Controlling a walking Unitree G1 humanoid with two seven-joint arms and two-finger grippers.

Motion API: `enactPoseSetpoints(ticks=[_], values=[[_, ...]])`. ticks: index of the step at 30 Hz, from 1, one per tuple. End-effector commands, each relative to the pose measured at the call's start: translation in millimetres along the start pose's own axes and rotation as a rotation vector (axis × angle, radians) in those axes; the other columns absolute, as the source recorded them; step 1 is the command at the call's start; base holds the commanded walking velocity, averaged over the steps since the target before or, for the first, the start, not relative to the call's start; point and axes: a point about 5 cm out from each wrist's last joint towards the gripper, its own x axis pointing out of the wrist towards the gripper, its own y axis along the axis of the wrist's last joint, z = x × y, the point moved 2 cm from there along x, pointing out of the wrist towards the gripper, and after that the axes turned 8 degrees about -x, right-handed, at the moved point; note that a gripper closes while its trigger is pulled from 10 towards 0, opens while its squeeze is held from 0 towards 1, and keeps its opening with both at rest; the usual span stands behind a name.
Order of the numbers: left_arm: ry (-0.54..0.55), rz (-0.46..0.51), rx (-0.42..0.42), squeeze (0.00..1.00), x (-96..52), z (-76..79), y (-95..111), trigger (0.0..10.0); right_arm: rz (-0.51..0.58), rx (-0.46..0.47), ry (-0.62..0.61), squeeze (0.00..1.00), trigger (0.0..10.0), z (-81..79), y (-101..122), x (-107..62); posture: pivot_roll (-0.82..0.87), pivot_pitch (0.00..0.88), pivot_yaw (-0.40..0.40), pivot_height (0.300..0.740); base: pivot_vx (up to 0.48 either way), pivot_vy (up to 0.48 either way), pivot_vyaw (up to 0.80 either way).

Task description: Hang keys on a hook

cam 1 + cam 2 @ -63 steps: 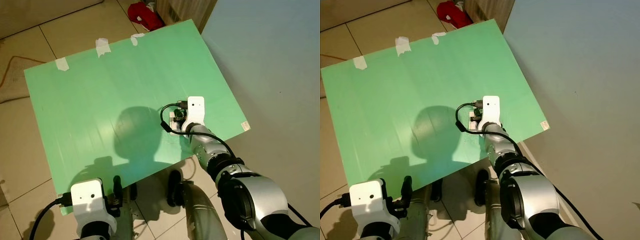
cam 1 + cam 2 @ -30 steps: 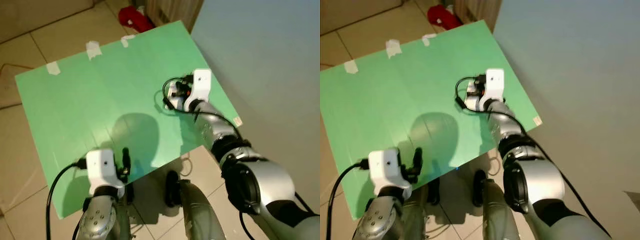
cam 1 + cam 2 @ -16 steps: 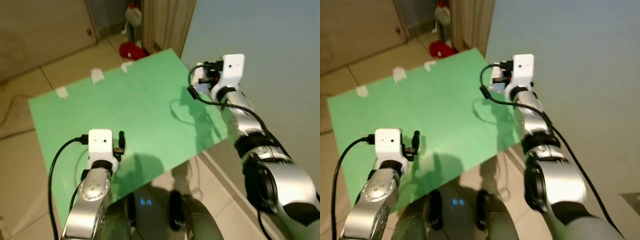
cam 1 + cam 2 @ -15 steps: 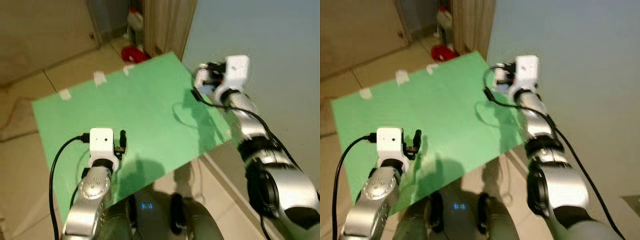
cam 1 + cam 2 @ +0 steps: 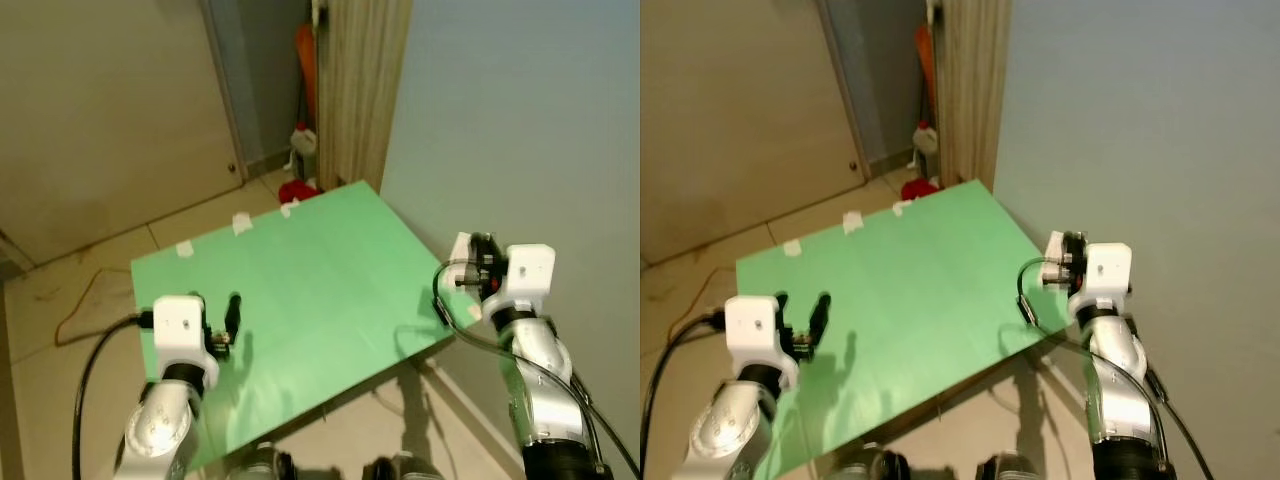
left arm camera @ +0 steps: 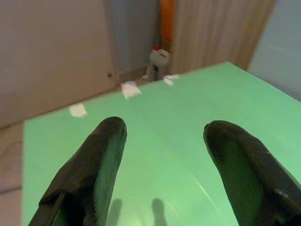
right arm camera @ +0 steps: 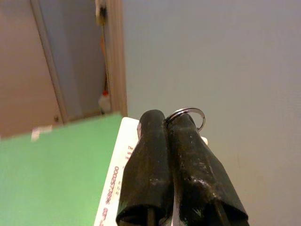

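Note:
My right gripper (image 7: 167,118) is shut on a key ring: the metal ring (image 7: 190,113) sticks out past the fingertips and a white tag (image 7: 116,165) with red print hangs beside the fingers. In the eye views this gripper (image 5: 478,270) hangs just off the right edge of the green board (image 5: 300,280), close to the blue-grey wall (image 5: 530,120). My left gripper (image 6: 162,136) is open with nothing between its fingers, held over the board's near left part (image 5: 800,310). A small white fitting (image 7: 100,9) sits high on the wooden frame; I cannot tell what it is.
The green board is a table top raised above the tiled floor. Behind it stand a wooden door frame (image 5: 360,90), an orange tool (image 5: 305,60), a white bottle (image 5: 303,150) and a red object (image 5: 297,190). A beige door (image 5: 110,110) closes the left side. A cable (image 5: 80,300) lies on the floor.
The whole view has swung up from the floor towards the walls. My right gripper lifted off the board with the keys and now sits beyond its right edge; the left arm came up.

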Motion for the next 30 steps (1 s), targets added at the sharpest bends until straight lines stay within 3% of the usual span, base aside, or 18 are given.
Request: enactPoseSetpoints(ticks=[1,5,11,18,24,30], values=[[-0.035,0.045,0.004,0.0,3.7,6.9,9,10.0,0.022,-0.001,0.019,0.0,0.0,-6.1,9,-0.5,-0.11,0.0,0.063,0.74,0.0,0.0,0.0],[-0.052,0.062,0.029,0.0,11.1,10.0,9,10.0,0.027,-0.019,0.05,0.0,0.0,-14.3,6,-5.3,-0.13,0.0,0.069,0.74,0.0,0.0,0.0],[-0.066,0.076,0.04,0.0,6.7,10.8,5,10.0,0.005,-0.012,0.064,0.0,0.0,-17.5,5,-13.2,-0.13,0.0,0.074,0.74,0.0,0.0,0.0],[-0.083,0.088,0.05,0.0,18.0,15.3,9,10.0,-0.005,0.001,0.082,0.0,0.0,-25.5,4,-12.6,-0.14,0.0,0.083,0.74,0.0,0.0,0.0],[-0.095,0.085,0.061,0.0,23.1,13.9,10,10.0,-0.011,-0.007,0.088,0.0,0.0,-25.9,4,-10.6,-0.14,0.0,0.086,0.74,0.0,0.0,0.0],[-0.131,0.069,0.075,0.0,27.9,22.1,8,10.0,-0.011,-0.025,0.099,0.0,0.0,-26.2,4,-8.3,-0.15,0.0,0.09,0.74,0.0,0.0,0.0]])
